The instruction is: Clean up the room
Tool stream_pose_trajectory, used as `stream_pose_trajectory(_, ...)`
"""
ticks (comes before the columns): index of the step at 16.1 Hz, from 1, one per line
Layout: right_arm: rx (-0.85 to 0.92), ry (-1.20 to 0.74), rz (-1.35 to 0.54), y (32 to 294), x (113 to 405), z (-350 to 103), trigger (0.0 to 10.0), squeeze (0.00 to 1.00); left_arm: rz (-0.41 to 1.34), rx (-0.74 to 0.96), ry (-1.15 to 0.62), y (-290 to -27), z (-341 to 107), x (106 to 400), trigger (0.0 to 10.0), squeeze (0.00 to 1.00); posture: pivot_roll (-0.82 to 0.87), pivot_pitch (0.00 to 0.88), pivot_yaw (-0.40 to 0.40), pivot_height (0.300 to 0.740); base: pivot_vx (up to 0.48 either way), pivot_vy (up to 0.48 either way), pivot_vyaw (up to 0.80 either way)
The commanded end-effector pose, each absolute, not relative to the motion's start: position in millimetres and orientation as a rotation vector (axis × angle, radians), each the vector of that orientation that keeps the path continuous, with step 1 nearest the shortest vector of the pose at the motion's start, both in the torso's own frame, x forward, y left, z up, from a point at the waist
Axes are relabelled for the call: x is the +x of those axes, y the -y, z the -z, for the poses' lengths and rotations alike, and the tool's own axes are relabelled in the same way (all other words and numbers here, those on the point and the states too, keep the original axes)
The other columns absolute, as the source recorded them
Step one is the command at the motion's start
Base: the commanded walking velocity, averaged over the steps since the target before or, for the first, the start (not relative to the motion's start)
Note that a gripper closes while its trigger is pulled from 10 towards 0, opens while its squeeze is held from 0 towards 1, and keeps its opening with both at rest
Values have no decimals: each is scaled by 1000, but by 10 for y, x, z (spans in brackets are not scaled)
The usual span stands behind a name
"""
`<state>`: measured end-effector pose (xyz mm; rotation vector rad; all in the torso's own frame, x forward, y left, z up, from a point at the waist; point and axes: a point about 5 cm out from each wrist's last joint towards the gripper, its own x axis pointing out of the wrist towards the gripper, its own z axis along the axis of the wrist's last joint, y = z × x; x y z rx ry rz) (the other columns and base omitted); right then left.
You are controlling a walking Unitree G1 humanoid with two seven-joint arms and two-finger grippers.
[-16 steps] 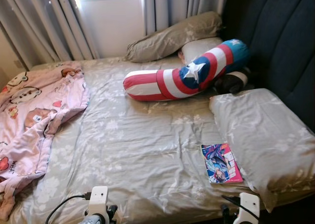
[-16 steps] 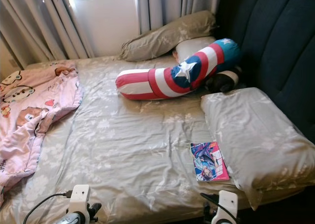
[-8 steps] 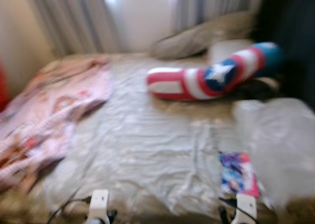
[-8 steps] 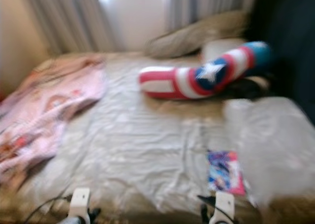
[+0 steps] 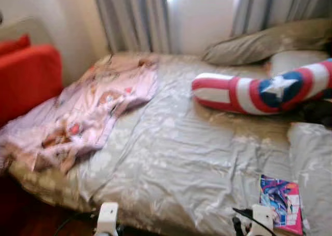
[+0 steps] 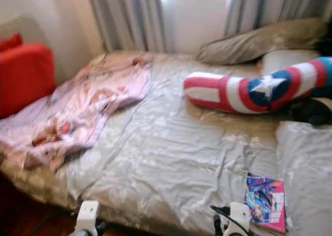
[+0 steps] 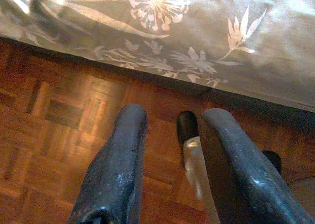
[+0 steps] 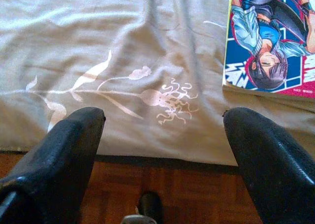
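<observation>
The robot stood at the side of the bed (image 5: 171, 158), both arms low, likely lining up on the comic book (image 5: 281, 204) near the bed's edge, just beside a grey pillow (image 6: 308, 158). Its long axis ran roughly away from the robot, toward the striped bolster (image 5: 259, 93). The right end effector (image 8: 162, 150) hung wide open over the sheet beside it; the left end effector (image 7: 167, 155) hung narrowly open above the wooden floor (image 7: 44, 125). A pink blanket (image 5: 88, 116) sprawled on the bed's left.
</observation>
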<state>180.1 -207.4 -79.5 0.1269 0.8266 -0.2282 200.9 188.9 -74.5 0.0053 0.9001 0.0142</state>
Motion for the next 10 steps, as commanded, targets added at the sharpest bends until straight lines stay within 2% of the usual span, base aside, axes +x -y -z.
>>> stream_pose_trajectory(1, 150, -832, 216, 1999, 1806, 807, 10000, 0, -28, 18, -921, -1952, 764, 1962, 10000, 0, -22, 0, 51, 740, 0, 345, 0)
stream_pose_trajectory(10, 150, -854, 184, 1955, 1786, 827, 10000, 0, -26, 23, -930, -1958, 772, 1946, 10000, 0, -13, 0, 54, 740, 0, 355, 0)
